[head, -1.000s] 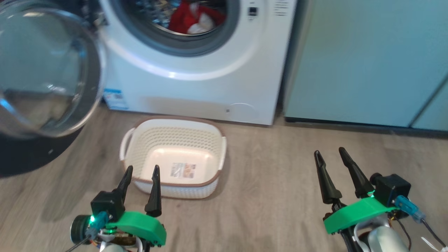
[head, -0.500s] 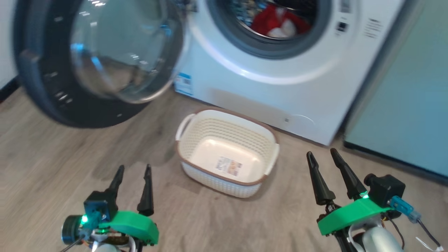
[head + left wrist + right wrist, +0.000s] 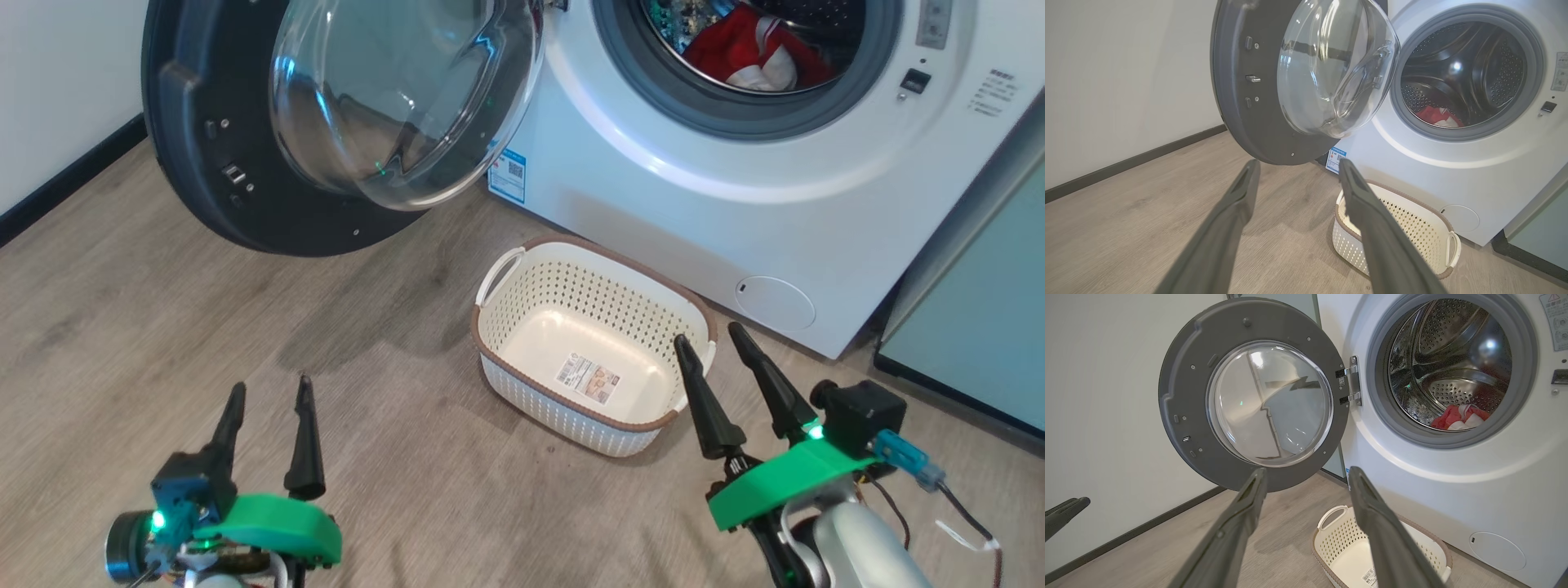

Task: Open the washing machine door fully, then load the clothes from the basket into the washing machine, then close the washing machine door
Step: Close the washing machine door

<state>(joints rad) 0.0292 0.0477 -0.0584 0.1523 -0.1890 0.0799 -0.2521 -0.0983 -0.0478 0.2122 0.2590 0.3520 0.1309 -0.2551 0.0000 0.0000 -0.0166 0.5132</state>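
The left gripper (image 3: 271, 382) and right gripper (image 3: 706, 331) are each fitted with two long tapered black fingers (image 3: 306, 441), a bright green plate (image 3: 273, 527) and a black camera block (image 3: 857, 408) with a green light. A blue connector (image 3: 902, 456) and dark cable (image 3: 966, 510) are noted on the right.

door (image 3: 1180, 396) stands open; red clothes (image 3: 1447, 416), perhaps one garment, in drum (image 3: 1437, 347)

We count one washing machine (image 3: 653, 212), one round door (image 3: 351, 122), one basket (image 3: 555, 408), one small heap of clothes (image 3: 739, 53), and one teal cabinet (image 3: 980, 327).
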